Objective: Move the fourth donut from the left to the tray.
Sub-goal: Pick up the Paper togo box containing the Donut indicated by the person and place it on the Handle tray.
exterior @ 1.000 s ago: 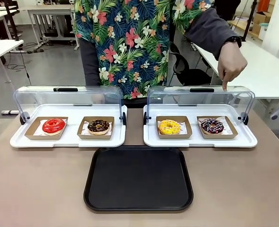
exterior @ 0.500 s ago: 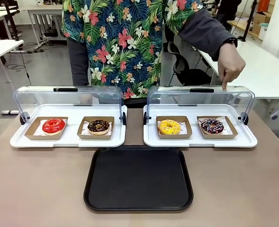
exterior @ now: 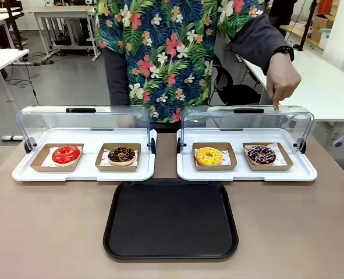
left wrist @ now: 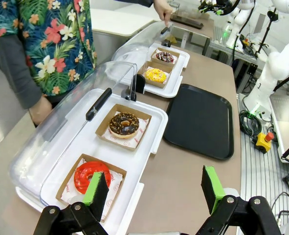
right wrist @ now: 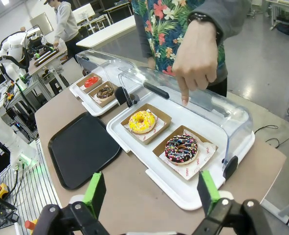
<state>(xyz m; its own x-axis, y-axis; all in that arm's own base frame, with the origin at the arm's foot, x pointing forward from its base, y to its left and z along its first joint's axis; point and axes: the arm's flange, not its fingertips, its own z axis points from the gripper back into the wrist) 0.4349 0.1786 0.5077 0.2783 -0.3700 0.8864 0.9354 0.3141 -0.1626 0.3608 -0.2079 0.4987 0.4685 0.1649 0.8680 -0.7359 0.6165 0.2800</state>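
The fourth donut (exterior: pixel 261 154), chocolate-glazed with white and pink drizzle, lies in its brown cardboard holder at the right end of the right white display tray (exterior: pixel 246 172); it is also seen in the right wrist view (right wrist: pixel 181 149) and far off in the left wrist view (left wrist: pixel 165 57). The black tray (exterior: pixel 170 219) lies bare at the table's front middle, also seen as the tray (right wrist: pixel 83 148) and the tray (left wrist: pixel 199 121). The person's hand (exterior: pixel 283 78) points a finger down at the open clear lid above that donut. My left gripper (left wrist: pixel 153 188) and right gripper (right wrist: pixel 149 191) are both open, holding nothing.
A yellow donut (exterior: pixel 209 156) sits left of the fourth one. The left display tray (exterior: pixel 84 172) holds a red donut (exterior: pixel 66 154) and a chocolate crumb donut (exterior: pixel 121 154). Both clear lids (exterior: pixel 83 118) stand open at the back. The person stands behind the trays.
The person's body has swayed left and then back right behind the trays. The pointing hand stays over the right lid. Donuts and tray have not moved.
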